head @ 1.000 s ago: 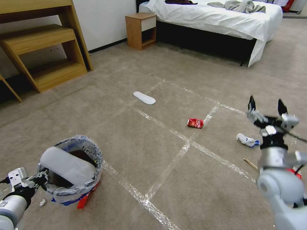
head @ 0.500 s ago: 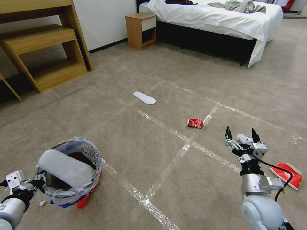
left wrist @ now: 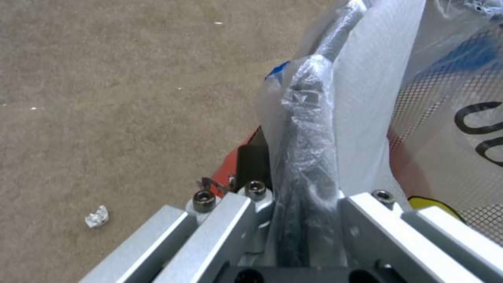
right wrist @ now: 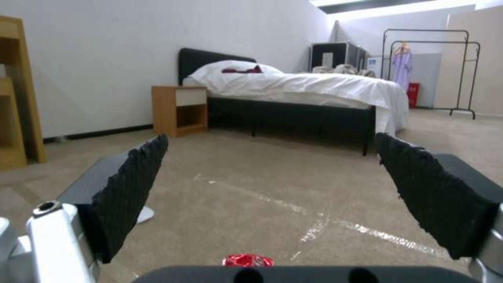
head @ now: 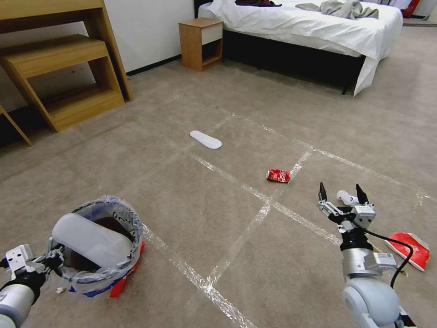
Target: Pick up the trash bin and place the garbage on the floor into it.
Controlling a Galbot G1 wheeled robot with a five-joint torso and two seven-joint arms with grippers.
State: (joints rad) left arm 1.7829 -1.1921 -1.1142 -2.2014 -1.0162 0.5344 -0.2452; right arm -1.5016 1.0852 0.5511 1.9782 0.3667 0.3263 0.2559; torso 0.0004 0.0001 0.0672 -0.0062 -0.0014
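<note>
Head view: left gripper (head: 52, 260) clamps the bin (head: 98, 246) rim, insole (head: 91, 239) inside. Right gripper (head: 342, 196) hangs wide open just beside crumpled paper (head: 347, 197), can (head: 277, 175) beyond.

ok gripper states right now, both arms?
Left gripper: shut on the trash bin rim.
Right gripper: open, empty, low over the floor.

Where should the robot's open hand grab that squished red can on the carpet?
Probably across the narrow middle of the crushed red can, coming from above. It lies flat on its side on the floor beside a tape line, with bare carpet around it. The right gripper is open, low and nearest; the left gripper holds the trash bin.
</note>
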